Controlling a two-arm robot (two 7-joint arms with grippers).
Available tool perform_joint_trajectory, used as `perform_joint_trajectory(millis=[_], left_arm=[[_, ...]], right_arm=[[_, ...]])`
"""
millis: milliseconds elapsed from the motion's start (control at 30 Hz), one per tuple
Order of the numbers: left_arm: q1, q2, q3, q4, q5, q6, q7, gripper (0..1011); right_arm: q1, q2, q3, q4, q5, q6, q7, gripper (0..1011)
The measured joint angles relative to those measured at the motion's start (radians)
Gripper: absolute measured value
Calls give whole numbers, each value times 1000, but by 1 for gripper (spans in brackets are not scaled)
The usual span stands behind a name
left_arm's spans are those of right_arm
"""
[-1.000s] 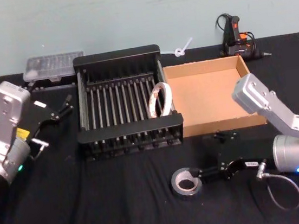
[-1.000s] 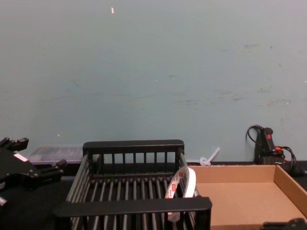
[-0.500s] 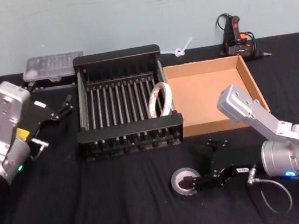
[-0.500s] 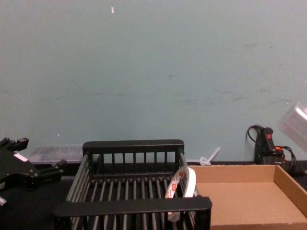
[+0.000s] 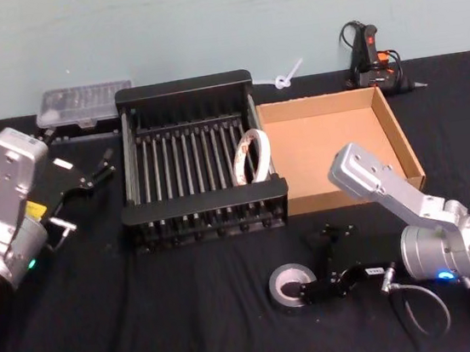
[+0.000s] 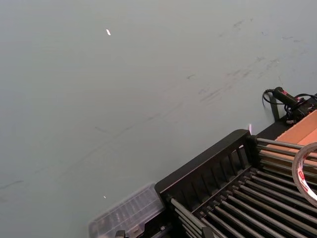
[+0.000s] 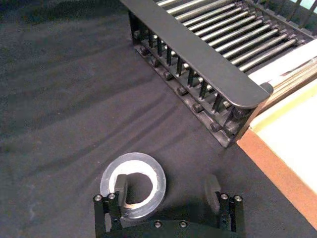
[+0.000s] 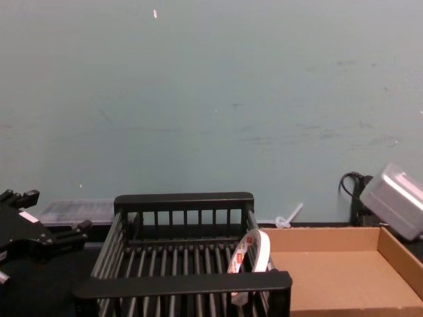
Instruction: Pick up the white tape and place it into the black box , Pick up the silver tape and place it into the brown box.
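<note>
The silver tape (image 5: 280, 277) (image 7: 148, 171) lies flat on the black cloth in front of the boxes. My right gripper (image 5: 313, 263) (image 7: 166, 187) is open over it. One finger sits in the roll's hole, the other on the cloth beside it. The white tape (image 5: 251, 157) (image 8: 251, 259) (image 6: 303, 166) stands on edge inside the black box (image 5: 181, 88) (image 8: 184, 200) (image 7: 198, 49), leaning on its right wall. The brown box (image 5: 326, 152) (image 8: 330, 277) (image 7: 292, 144) adjoins it on the right. My left gripper (image 5: 101, 165) is parked, open, left of the black box.
A clear plastic case (image 5: 84, 102) lies behind the black box at the back left. A glue gun with its cable (image 5: 370, 52) stands behind the brown box, with a white zip tie (image 5: 287, 75) near it. Black cloth covers the table.
My right arm has swung left and its gripper has come down onto the silver tape, one finger now in the hole. Its elbow now shows in the chest view. The left arm has not moved.
</note>
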Motion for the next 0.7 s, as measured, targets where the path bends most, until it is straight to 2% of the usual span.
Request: perform_joint_trajectory(millis=[333,700], left_arm=[[0,0,0,0,0,0,0,1001],[0,0,0,0,0,0,0,1001]], right_arm=[[11,-17,-7,22,-22,5,3,1002],[10,-19,-5,24,-24,6,5,1002]])
